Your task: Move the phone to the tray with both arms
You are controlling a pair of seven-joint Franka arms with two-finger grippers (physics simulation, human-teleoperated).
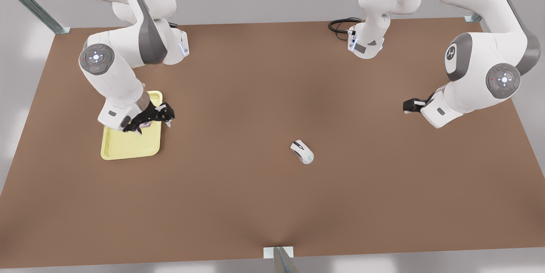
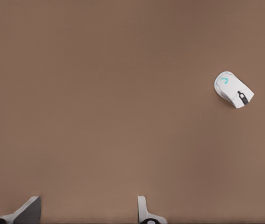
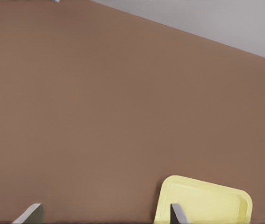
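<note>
The pale yellow tray (image 1: pixel 127 147) lies on the brown table at the front view's left. My right gripper (image 1: pixel 153 122) hangs high above the table by the tray's far right corner, with its fingers wide apart. A small pale pink patch of the phone (image 1: pixel 146 125) peeks out under those black fingers, over the tray; whether they touch it I cannot tell. In the right wrist view the right gripper (image 3: pixel 103 215) is open and holds nothing, and the tray (image 3: pixel 202 203) lies just past it. My left gripper (image 1: pixel 410 106) waits at the front view's right, held above the table, open and holding nothing (image 2: pixel 88 214).
A white computer mouse (image 1: pixel 302 151) (image 2: pixel 233 89) lies mid-table between the two arms. A black cable (image 1: pixel 340 24) coils at the table's back edge by the base of the arm on the front view's right. Bare brown tabletop surrounds the tray.
</note>
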